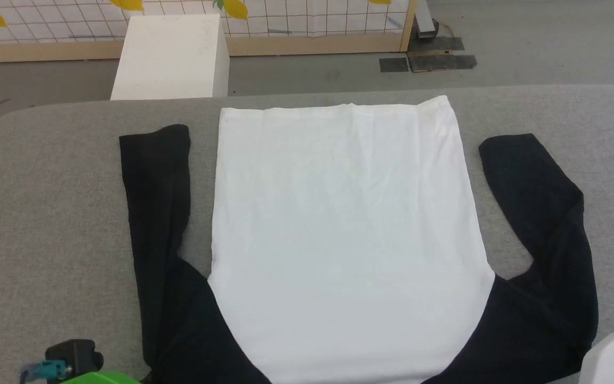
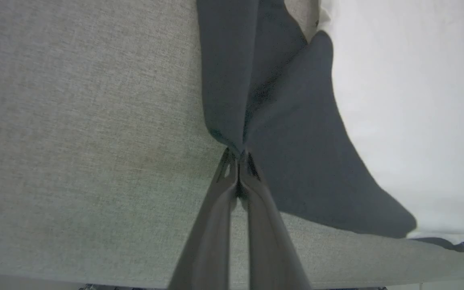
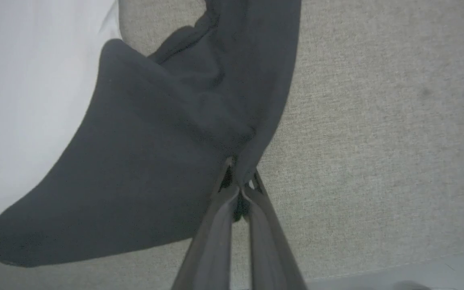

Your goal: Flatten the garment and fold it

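You have the soft white-bodied, black-sleeved raglan shirt (image 1: 344, 240) spread flat in the middle of the grey fabric-covered table (image 1: 46, 213), hem toward the far edge and black shoulders toward the robot. The white body lies smooth, with only faint creases. Each black sleeve runs up beside the body with a strip of table between them. The one on the robot's left is fairly straight, and the one on the right is bent outward and more rumpled.

In the left wrist view your left gripper (image 2: 238, 155) has its two long dark fingers pinched together on a fold of black cloth where sleeve meets shoulder, near the table's front edge. The right gripper (image 3: 241, 167) does the same on its side — jaws closed on a bunched pleat of black fabric.

In the head view a pale forearm (image 1: 613, 354) shows at the lower right corner. Beyond the table a plain white box (image 1: 171, 56) stands before a white grid-patterned panel (image 1: 296, 18), with dark flat mats (image 1: 429, 58) off to the right.
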Motion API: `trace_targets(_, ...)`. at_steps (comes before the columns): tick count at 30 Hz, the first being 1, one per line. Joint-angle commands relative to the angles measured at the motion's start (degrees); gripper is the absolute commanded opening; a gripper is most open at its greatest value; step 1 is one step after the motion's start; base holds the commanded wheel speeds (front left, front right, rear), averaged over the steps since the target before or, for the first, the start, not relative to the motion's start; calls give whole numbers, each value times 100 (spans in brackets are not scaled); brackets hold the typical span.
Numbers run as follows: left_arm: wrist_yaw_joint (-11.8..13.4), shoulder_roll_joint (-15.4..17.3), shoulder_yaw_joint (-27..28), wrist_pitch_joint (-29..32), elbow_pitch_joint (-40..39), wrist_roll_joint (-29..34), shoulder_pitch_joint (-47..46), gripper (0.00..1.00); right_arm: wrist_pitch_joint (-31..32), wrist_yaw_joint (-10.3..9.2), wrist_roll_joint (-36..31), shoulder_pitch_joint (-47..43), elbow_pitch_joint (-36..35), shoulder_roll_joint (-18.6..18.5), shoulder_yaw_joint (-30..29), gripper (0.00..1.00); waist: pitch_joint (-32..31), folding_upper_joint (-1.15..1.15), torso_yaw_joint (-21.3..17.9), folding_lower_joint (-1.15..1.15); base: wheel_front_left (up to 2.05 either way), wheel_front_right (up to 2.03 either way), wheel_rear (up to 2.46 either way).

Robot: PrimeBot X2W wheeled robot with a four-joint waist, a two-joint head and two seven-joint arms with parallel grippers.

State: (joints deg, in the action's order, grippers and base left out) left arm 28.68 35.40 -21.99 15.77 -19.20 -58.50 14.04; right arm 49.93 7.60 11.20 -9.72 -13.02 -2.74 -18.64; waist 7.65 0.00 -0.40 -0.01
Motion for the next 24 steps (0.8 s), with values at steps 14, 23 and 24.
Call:
trace_targets(14,-618,-565,-344,-372,1259,88,-528,100,-1510,-11,295,169,1417,-14,537,100,34,0,-67,1,0,0,0)
trace_targets(23,-611,-368,-11,-821,1020,221,-404,100,-2700,-11,192,16,1197,-14,422,100,-59,0,-105,1,0,0,0)
trace_targets(24,-586,-323,58,-891,963,258,-400,100,-2870,-11,154,11,1147,-14,394,100,-54,0,-129,1,0,0,0)
